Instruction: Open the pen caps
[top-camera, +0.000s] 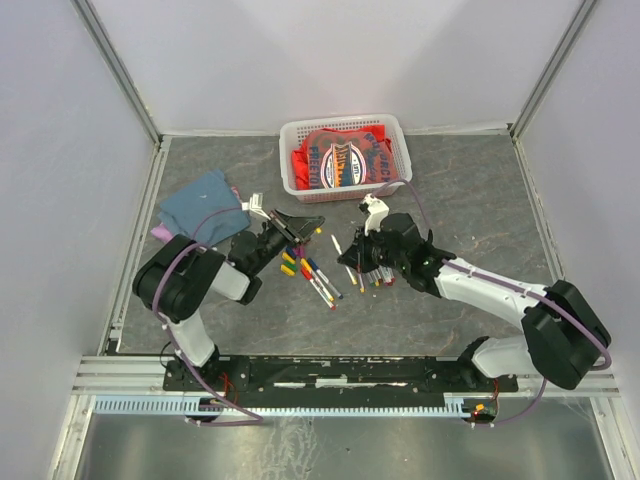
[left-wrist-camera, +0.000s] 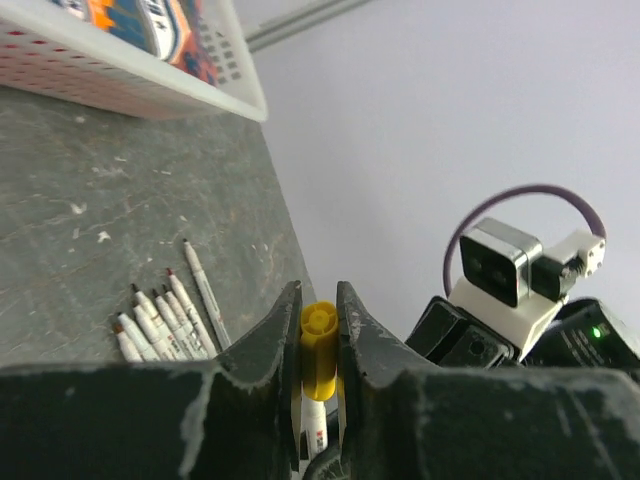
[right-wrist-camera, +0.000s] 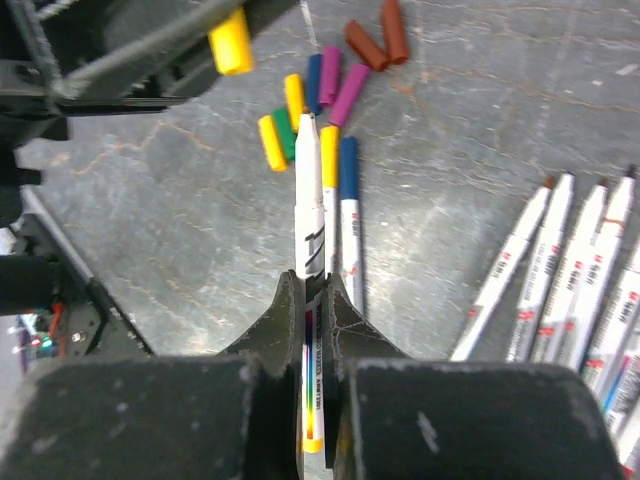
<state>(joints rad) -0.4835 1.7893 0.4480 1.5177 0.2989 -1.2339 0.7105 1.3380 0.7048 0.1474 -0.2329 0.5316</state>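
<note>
My left gripper (left-wrist-camera: 319, 300) is shut on a yellow pen cap (left-wrist-camera: 318, 345), held above the table; the cap also shows in the right wrist view (right-wrist-camera: 230, 40). My right gripper (right-wrist-camera: 314, 290) is shut on a white pen (right-wrist-camera: 310, 200) whose bare tip points at the cap, apart from it. Several loose caps (right-wrist-camera: 348, 92) in brown, purple, blue, green and yellow lie beyond the tip. Two capped pens (right-wrist-camera: 347, 215) lie beside the held one. Several uncapped pens (right-wrist-camera: 570, 270) lie in a row to the right, and also show in the left wrist view (left-wrist-camera: 155, 325). From the top, the left gripper (top-camera: 300, 228) and right gripper (top-camera: 352, 258) face each other over the pens (top-camera: 322, 285).
A white basket (top-camera: 290, 135) with red clothing stands at the back middle. A blue cloth (top-camera: 203, 205) lies at the left by the left arm. Grey walls and metal rails enclose the table.
</note>
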